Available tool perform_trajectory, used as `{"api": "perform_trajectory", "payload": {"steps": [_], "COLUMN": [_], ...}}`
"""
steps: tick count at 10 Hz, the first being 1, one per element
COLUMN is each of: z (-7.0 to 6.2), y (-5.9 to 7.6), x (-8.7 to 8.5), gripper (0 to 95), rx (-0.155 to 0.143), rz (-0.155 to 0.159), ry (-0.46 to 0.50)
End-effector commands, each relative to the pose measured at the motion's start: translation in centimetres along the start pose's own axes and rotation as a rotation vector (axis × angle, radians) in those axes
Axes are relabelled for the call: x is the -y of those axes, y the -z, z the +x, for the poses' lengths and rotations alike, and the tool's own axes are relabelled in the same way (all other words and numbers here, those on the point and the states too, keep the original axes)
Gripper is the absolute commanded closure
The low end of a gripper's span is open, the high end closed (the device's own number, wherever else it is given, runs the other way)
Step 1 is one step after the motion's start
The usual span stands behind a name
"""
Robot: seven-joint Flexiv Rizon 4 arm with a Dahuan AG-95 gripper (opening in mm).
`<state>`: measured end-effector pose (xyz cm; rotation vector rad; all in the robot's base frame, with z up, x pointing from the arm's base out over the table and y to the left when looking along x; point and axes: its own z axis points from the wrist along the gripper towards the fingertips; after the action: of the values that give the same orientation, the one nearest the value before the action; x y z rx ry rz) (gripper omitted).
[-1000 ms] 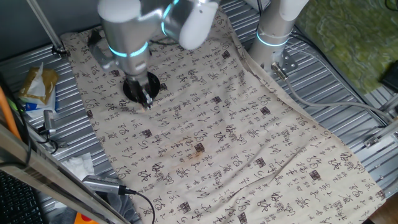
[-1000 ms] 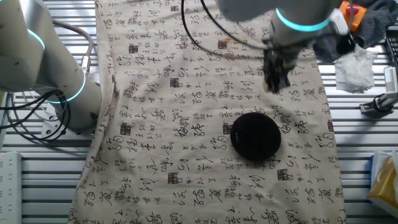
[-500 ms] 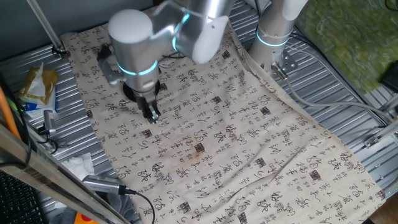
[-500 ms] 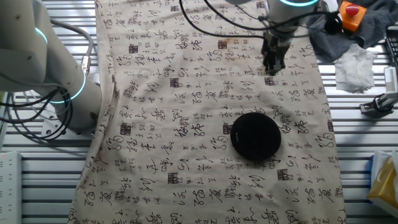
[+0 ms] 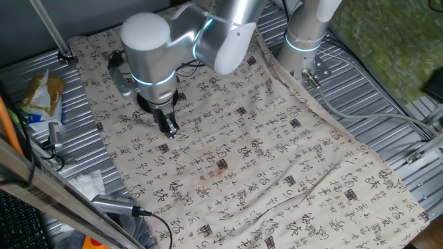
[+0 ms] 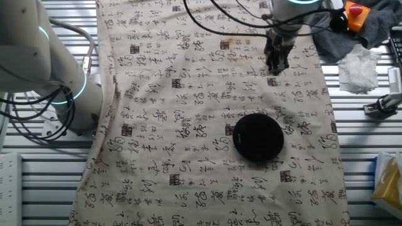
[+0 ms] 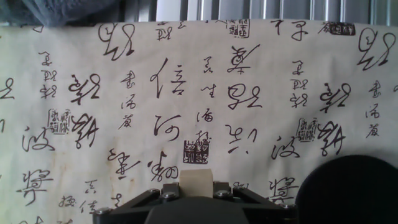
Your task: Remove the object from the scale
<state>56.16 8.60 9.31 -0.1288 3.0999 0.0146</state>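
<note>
While the matte round scale [image 6: 257, 136] lies bare, the gripper [image 7: 196, 193] pinches the pale wood-like cube [image 7: 196, 182] over printed cloth [image 6: 188, 107]

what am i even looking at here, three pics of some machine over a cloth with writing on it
It is one robot arm with a two-finger gripper working at a table. Two pictures come from fixed cameras on different sides; the third comes from a camera on the hand, looking along the fingers. A cloth printed with black characters covers the table. On it lies a flat round black scale, with nothing on top. The gripper is shut on a tiny pale tan block, low over the cloth beside the scale. A second arm stands at the edge.
</note>
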Motion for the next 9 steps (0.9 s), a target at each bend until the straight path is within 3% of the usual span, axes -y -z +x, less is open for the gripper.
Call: {"api": "perform_trajectory", "payload": {"steps": [1,3,9], "z": [0.03,0.03,0.03], "y": [0.04,0.04,0.04], "x": [0.0,0.0,0.0], "gripper": [95.0,95.0,95.0], "rx": [0.012,0.012,-0.006], "rz": [0.053,0.038,0.032], "ry": [0.063,0.12,0.278]}}
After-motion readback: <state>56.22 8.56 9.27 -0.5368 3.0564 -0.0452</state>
